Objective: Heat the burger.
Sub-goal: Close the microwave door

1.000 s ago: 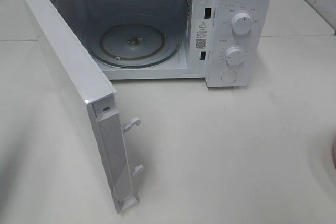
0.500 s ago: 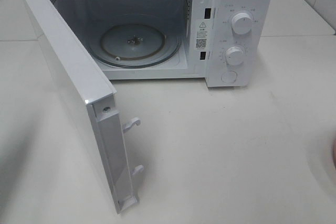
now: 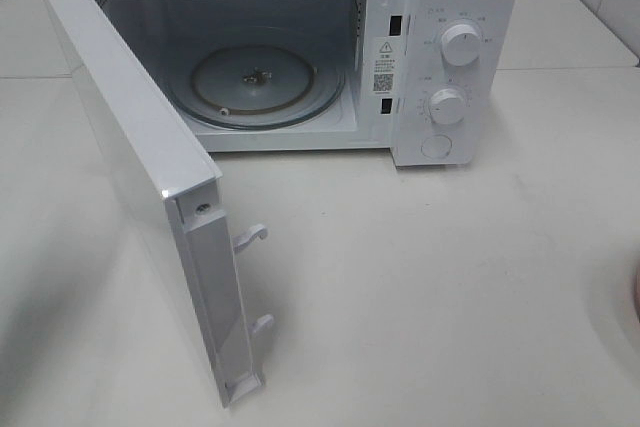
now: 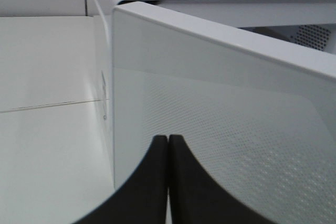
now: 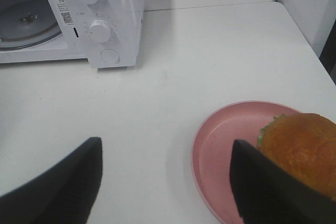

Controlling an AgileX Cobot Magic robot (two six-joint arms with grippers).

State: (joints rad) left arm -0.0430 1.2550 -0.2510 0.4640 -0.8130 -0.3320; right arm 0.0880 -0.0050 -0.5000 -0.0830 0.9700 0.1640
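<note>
The right gripper (image 5: 165,182) hung above the table with its dark fingers spread, grasping nothing, beside the golden-bunned burger (image 5: 300,148) sitting dome-up on a round pink plate (image 5: 220,156). The left gripper (image 4: 168,182) was clenched empty, facing the white microwave door (image 4: 220,129).
</note>
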